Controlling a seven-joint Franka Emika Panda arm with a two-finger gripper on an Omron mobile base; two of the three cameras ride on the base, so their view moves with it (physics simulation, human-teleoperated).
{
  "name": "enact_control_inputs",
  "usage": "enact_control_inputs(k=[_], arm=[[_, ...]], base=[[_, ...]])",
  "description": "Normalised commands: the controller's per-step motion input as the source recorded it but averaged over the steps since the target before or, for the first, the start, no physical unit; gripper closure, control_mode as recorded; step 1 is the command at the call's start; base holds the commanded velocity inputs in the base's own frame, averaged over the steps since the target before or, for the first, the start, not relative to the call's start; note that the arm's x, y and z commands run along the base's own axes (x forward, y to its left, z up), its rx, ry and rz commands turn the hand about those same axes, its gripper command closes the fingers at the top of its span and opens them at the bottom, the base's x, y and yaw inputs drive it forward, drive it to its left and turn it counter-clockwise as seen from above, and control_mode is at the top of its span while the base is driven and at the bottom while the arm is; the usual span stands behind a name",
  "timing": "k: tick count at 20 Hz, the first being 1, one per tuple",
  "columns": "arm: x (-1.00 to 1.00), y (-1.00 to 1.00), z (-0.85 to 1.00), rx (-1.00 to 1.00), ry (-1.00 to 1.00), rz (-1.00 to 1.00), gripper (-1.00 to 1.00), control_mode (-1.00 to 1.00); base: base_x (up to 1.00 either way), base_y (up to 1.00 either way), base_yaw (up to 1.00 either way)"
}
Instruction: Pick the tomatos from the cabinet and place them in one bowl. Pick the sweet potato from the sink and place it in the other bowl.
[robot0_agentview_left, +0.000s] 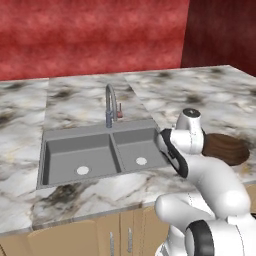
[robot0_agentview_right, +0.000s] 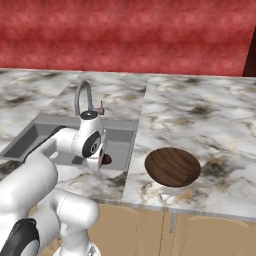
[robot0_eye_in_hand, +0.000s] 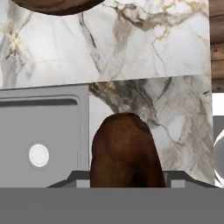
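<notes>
sweet potato (robot0_eye_in_hand: 124, 151) gripped in downward-pointing pincer (robot0_eye_in_hand: 124, 179).

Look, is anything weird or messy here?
Nothing looks spilled or broken. The one unusual sight is the brown sweet potato held up in the tool above the counter edge beside the sink, rather than lying in it. The wooden bowl sits flat and empty on the marble counter.

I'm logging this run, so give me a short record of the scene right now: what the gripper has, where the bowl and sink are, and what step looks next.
gripper: shut on the sweet potato, over the counter edge by the sink
sweet potato: brown, lifted out of the basin
sink: both basins bare, drains showing
bowl: dark wood, on the counter right of the sink, nothing in it
faucet: behind the sink
likely next: carry the sweet potato to the bowl
</notes>
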Motion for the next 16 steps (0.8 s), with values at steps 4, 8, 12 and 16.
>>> enact_control_inputs(k=[4, 8, 12, 16], arm=[[0.26, -0.7, 0.2, 0.02, 0.01, 0.02, 1.0, -1.0], [0.28, -0.81, 0.32, 0.01, 0.07, 0.01, 1.0, -1.0], [0.0, -0.34, 0.66, 0.0, 0.04, 0.0, 1.0, -1.0], [-0.06, -0.53, 0.2, 0.0, 0.0, 0.0, 1.0, -1.0]], base=[[0.0, 0.0, 0.0], [0.0, 0.0, 0.0], [0.0, 0.0, 0.0], [0.0, 0.0, 0.0]])
